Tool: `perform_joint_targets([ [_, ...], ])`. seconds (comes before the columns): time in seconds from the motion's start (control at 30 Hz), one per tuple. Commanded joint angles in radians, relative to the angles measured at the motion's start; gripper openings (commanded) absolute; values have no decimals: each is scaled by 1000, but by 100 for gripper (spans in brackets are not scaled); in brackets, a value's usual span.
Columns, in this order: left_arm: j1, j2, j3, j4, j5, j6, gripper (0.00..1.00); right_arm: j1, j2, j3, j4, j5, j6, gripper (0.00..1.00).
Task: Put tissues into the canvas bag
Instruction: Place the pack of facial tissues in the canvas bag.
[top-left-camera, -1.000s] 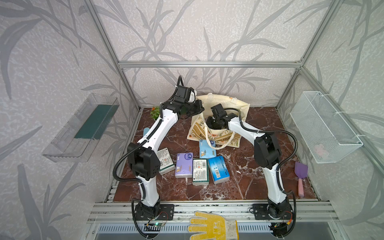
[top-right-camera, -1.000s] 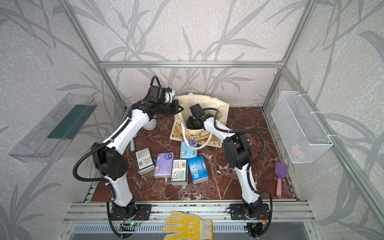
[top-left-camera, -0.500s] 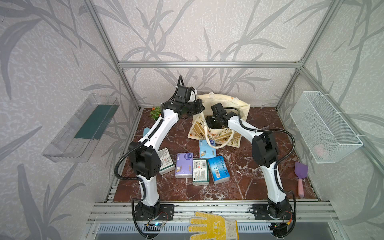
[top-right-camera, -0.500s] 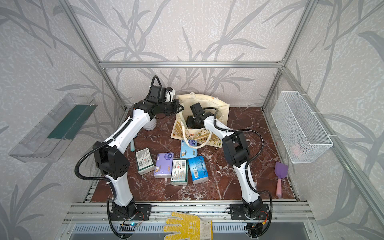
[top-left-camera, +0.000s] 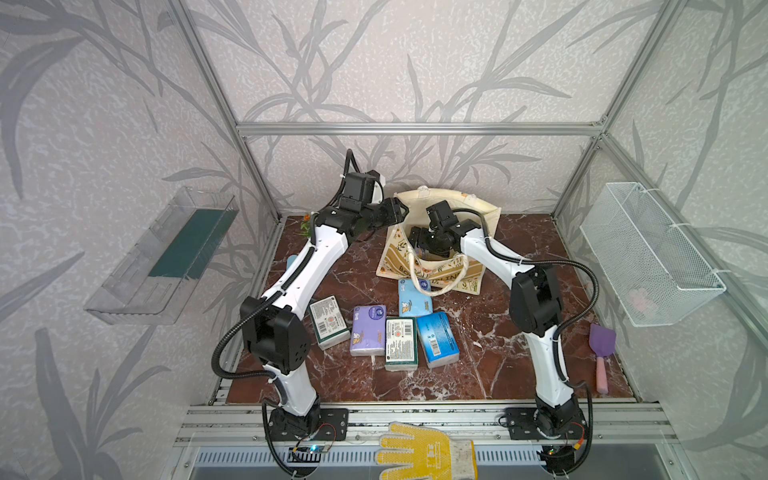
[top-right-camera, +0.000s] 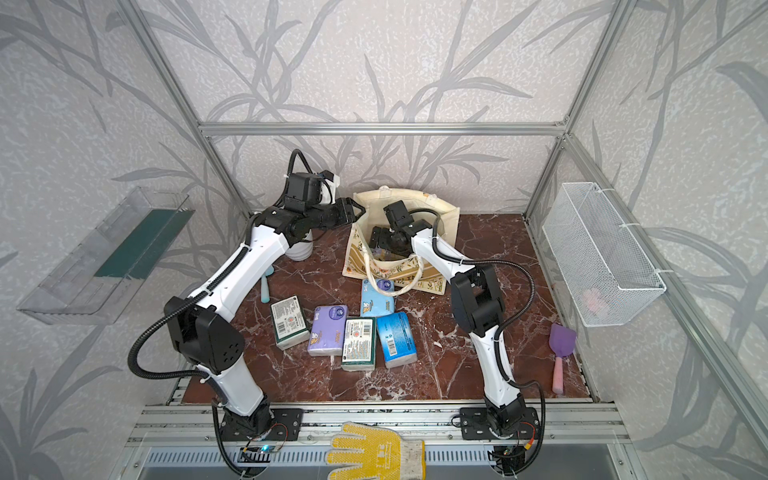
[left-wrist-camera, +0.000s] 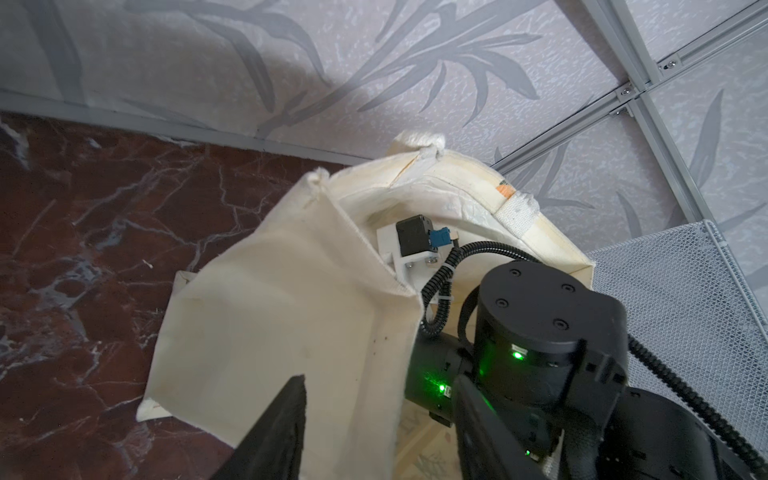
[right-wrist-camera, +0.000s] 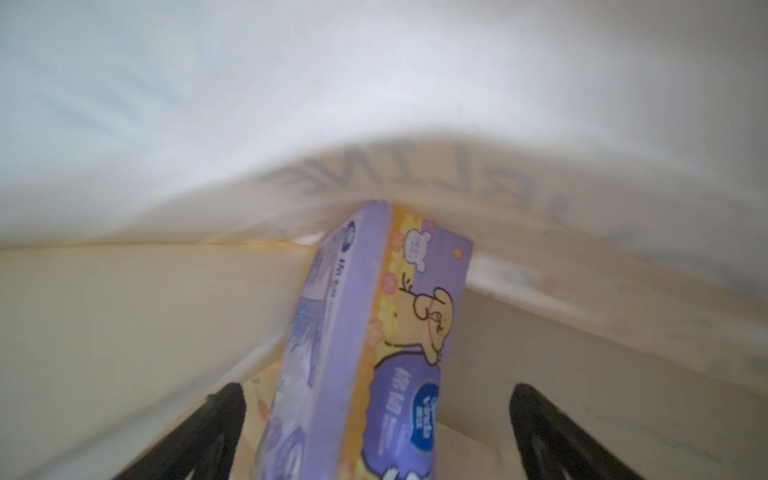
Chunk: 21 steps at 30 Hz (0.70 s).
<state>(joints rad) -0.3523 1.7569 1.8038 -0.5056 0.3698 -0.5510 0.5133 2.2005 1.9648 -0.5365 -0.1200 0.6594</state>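
Tabletop (top-left-camera: 478, 370) of red-brown marble is lying inside an aluminium-framed booth, and grey leaf-patterned paper is covering the walls in both top views. A clear shelf (top-left-camera: 166, 253) is hanging on the left wall and a white wire basket (top-left-camera: 648, 257) on the right wall. A purple scoop (top-left-camera: 601, 353) is lying near the basket, and a yellow glove (top-left-camera: 424, 453) is resting on the front rail. Five tissue packs (top-left-camera: 400, 343) are lying close together mid-tabletop, just in front of the canvas bag (top-left-camera: 478, 210), which is standing open by the back wall. The right arm (top-left-camera: 494, 253) is reaching into the bag and hiding its inside.

Left wrist view: the left gripper (left-wrist-camera: 380, 380) is holding its fingers apart, close to the bag's near cloth wall and gripping nothing.

Right wrist view: the right gripper (right-wrist-camera: 378, 390) is standing spread wide inside the bag. A lilac pack (right-wrist-camera: 374, 332) is standing on edge between the fingers, clear of both.
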Motion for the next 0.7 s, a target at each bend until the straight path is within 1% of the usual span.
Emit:
perform_joint_targets([
  [0.0, 4, -34, -14, 17, -26, 16, 65, -3, -73, 33, -12, 18, -53, 99],
  [0.3, 4, -107, -77, 19, -81, 47, 85, -5, -141, 42, -14, 30, -110, 99],
  [0.57, 4, -194, -173, 41, -120, 55, 90, -7, -184, 54, -16, 35, -147, 99],
  [0.67, 3, -237, -225, 41, -141, 55, 93, -7, -209, 48, -10, 21, -159, 99],
])
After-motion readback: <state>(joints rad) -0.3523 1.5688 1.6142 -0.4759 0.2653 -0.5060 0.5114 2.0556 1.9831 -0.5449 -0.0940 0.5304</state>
